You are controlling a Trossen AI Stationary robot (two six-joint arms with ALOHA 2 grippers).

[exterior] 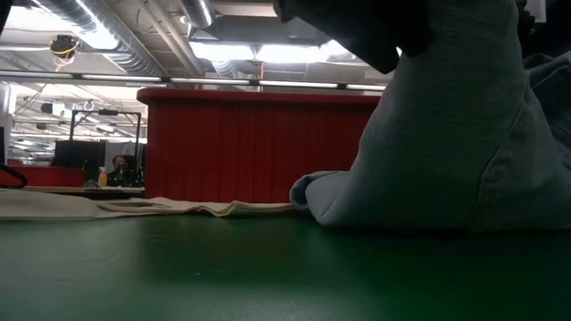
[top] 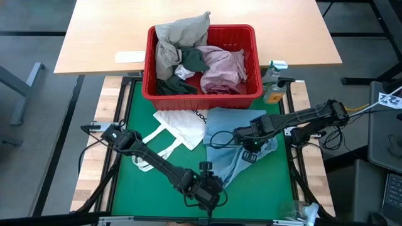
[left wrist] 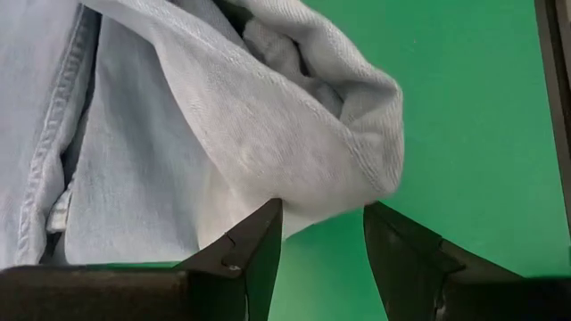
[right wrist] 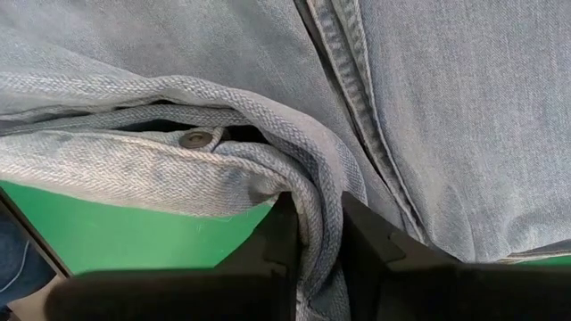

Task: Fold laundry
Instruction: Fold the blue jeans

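A light blue denim garment (top: 226, 135) lies crumpled on the right half of the green mat (top: 144, 188). My right gripper (top: 250, 152) is above it, shut on a raised part of it. In the low view the cloth (exterior: 446, 134) climbs from the mat up to the dark gripper (exterior: 357, 27). My left gripper (top: 217, 186) is near the mat's front edge, open. Its fingers (left wrist: 254, 245) stand just short of the garment's rolled hem end (left wrist: 357, 134). More laundry fills the red basket (top: 151, 63). My left gripper's fingertip (left wrist: 263, 223) lies against the outline of the hem end, but I cannot tell whether it touches the cloth. My right gripper pinches a thick seamed band (right wrist: 321, 218) of the garment between its two fingers, near a metal button (right wrist: 194, 139). It comes from above, pointing down. That part is lifted; the rest hangs down and lies on the mat.
A white tote bag (top: 182, 125) lies flat on the mat left of the garment, in front of the basket. Bottles (top: 273, 85) stand at the basket's right. Bare green mat shows at the front left.
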